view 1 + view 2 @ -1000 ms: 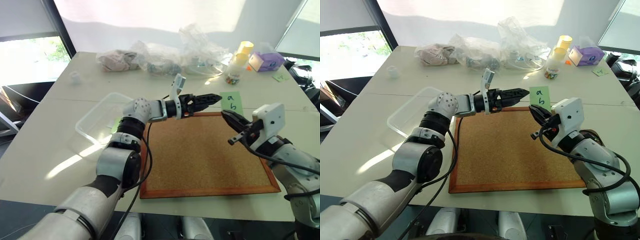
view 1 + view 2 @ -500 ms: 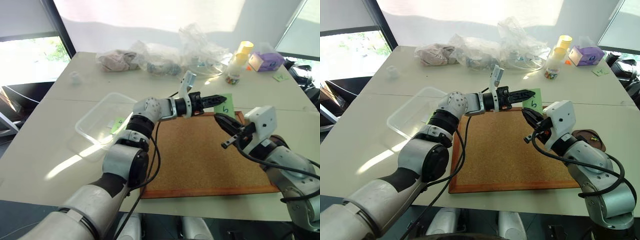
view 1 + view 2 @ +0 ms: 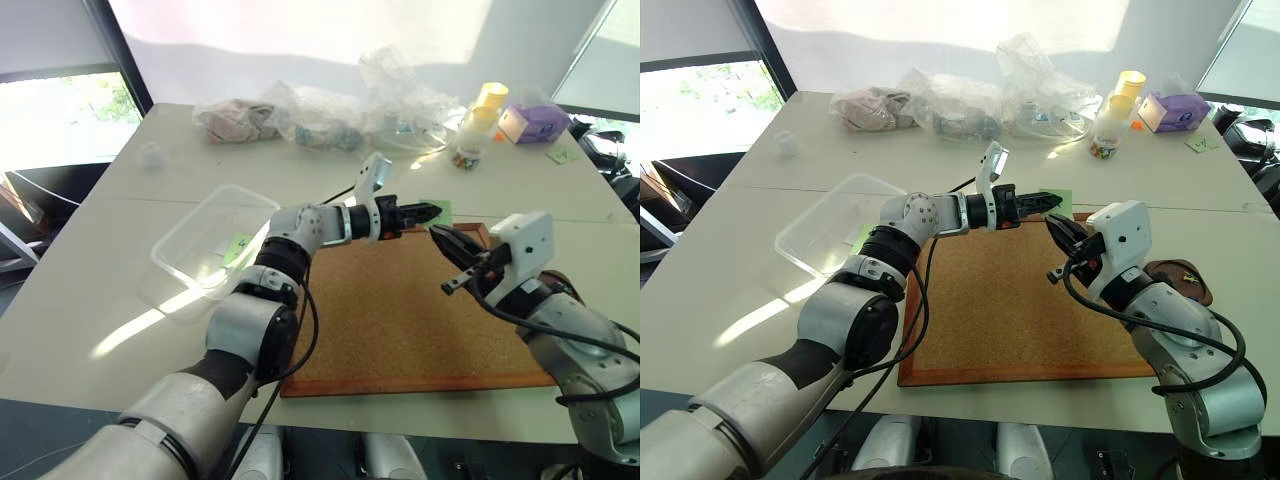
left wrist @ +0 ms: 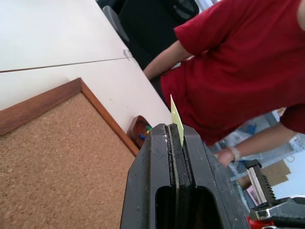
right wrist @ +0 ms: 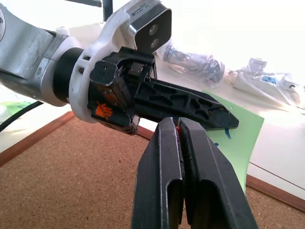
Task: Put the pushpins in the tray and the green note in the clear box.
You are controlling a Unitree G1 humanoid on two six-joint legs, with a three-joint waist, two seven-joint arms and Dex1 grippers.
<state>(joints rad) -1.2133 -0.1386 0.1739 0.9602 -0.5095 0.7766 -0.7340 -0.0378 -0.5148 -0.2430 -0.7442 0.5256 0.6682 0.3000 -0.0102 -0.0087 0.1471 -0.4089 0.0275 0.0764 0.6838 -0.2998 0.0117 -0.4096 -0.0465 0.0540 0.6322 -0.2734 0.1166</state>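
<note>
The small light-green square paper note (image 3: 1057,200) is pinched edge-on between the closed black fingers of the left gripper (image 3: 1048,202), which reaches level across the far edge of the big wood-framed corkboard (image 3: 1020,300); in the left wrist view a thin sliver of the paper stands up between the shut fingers. Held like this, free of the board, it looks ready to be carried left to the transparent plastic rectangular box (image 3: 210,240), which sits on the pale table (image 3: 80,280) just left of the corkboard with a smaller green slip (image 3: 237,247) at its near right side. The right gripper (image 3: 1055,232) hangs just near of the left one, over the board's far right part, its two fingers pressed together; a speck of red shows between them in the right wrist view, probably one of the tiny plastic-headed pushpins, though that is too small to be sure. The small dark brown shallow tray (image 3: 1178,275) lies right of the corkboard, partly behind the right arm, with coloured specks in it. Farther off lie crumpled clear plastic bags (image 3: 390,95), a yellow-lidded jar (image 3: 473,135) and a purple box (image 3: 535,122); a person's red sleeve (image 4: 238,62) shows beyond the table's right end.
</note>
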